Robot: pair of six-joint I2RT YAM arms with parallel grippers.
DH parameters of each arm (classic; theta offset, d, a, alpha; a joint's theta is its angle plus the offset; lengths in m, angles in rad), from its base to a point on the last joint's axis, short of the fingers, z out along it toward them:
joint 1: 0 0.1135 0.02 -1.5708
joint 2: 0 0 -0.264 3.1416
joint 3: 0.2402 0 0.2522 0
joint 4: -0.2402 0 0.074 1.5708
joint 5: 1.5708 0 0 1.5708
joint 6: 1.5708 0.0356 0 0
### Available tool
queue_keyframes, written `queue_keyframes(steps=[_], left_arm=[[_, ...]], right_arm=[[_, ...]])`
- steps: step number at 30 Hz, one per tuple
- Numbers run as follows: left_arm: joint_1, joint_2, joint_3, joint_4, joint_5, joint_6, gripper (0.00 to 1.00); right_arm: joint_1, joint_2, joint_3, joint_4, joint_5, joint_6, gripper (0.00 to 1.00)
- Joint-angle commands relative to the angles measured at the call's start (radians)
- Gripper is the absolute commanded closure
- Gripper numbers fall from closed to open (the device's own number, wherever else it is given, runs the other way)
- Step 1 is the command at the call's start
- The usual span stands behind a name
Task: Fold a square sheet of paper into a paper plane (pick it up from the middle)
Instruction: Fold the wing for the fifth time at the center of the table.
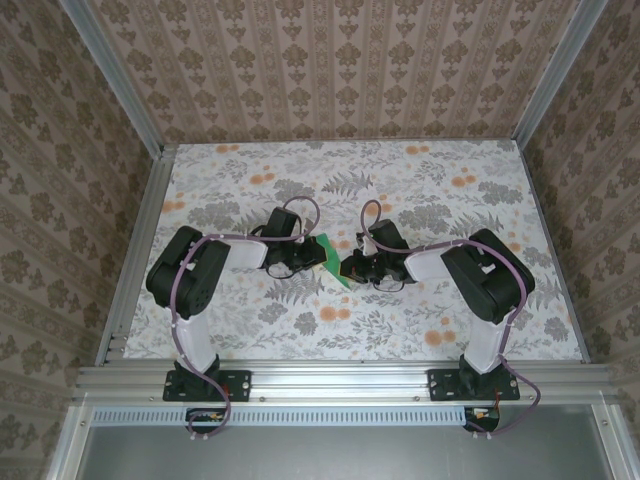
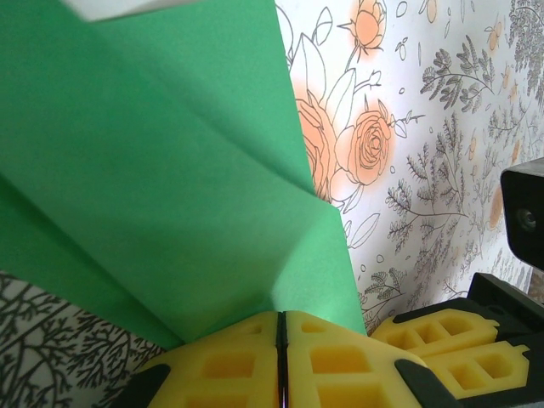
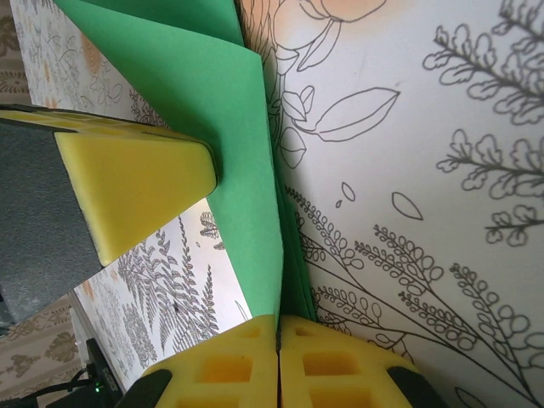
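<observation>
A flowered table is seen, boxed in by patterned walls and a metal frame. At the table's centre the green plane is held down at the surface between the two arms, the left gripper at its 9 o'clock and the right gripper at its 3 o'clock.

In the left wrist view the yellow pads are pressed together on the paper's lower edge, and creased panels are fanned away toward 11 and 12 o'clock. In the right wrist view the pads are likewise clamped on a folded edge, with the layers running up toward 11 o'clock.

A two-sided pinch is judged to be used so that the folded layers are kept stacked and not allowed to spring apart. Folds are plainly there, so the task is judged well along; whether the dart is finished cannot be told from here. The next move is judged to call for matched motion, since the paper could be torn or uncreased by an uneven pull.
</observation>
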Motion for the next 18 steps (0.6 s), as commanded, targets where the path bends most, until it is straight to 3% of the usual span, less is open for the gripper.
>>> queue_keyframes(steps=[1,7,18], left_arm=[[0.009,0.043,0.020,-0.077,-0.041,0.013,0.89],[0.007,0.048,0.035,-0.091,-0.037,0.019,0.89],[0.007,0.062,0.030,-0.099,-0.041,0.019,0.89]], right_arm=[[-0.004,-0.004,-0.011,-0.144,0.053,-0.040,0.90],[-0.004,-0.038,0.001,-0.123,0.004,-0.036,0.81],[-0.004,-0.095,-0.021,-0.177,-0.033,-0.061,0.82]])
